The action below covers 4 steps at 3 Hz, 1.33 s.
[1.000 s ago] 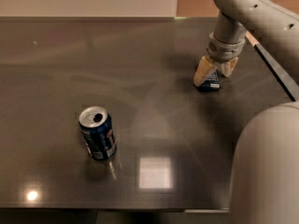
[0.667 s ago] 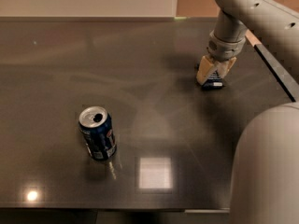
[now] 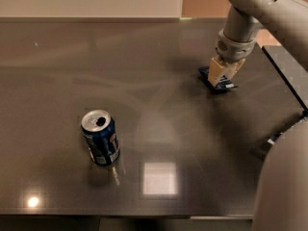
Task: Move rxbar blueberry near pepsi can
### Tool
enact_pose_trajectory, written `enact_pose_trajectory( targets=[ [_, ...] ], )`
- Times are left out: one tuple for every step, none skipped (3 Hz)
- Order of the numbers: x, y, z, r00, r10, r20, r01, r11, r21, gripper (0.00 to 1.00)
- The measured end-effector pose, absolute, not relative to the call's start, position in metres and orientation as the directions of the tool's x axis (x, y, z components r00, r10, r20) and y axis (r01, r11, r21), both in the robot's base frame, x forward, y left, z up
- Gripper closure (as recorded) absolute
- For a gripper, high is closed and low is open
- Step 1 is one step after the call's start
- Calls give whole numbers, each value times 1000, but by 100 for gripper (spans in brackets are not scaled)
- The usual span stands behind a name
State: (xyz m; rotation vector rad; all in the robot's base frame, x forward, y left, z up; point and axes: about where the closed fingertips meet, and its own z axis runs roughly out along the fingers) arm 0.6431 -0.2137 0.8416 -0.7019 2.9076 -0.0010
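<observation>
Change since earlier frames: gripper (image 3: pixel 225 73) has shifted slightly to the right and its fingers have drawn in; more of the rxbar blueberry (image 3: pixel 222 84) now shows around them than before.
Gripper position: far right part of the table (image 3: pixel 144 81), low over the surface, hanging from the pale arm (image 3: pixel 250 13) that enters from the upper right corner.
Jaws: the tan fingers (image 3: pixel 217 70) are clenched across the bar, one on each side of it.
Rxbar blueberry: between the fingers, dark blue wrapper sticking out to the left and at the near right of them; lies at a slant to the table edge. Cannot tell whether it is lifted off the surface or resting on it.
Pepsi can (image 3: pixel 101 141): upright, near left part of the table, silver top with open mouth facing the camera; same spot as in both earlier frames.
Separation: bar and can well apart, on opposite sides of the table.
Table surface: dark and glossy; a square patch of reflected light (image 3: pixel 159 178) sits just right of the can, unchanged.
Foreground: pale rounded robot body (image 3: pixel 284 186) fills the lower right corner.
</observation>
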Motion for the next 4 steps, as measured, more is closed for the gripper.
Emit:
enact_pose_trajectory(
  targets=[
    [612, -199, 863, -814, -552, -178, -558, 830, -24, 100],
    [580, -177, 876, -720, -663, -205, -676, 737, -9, 100],
    [553, -154, 877, -627, -748, -218, -769, 639, 18, 100],
    [533, -138, 878, -560, -793, -240, -824, 564, 56, 100]
  ],
)
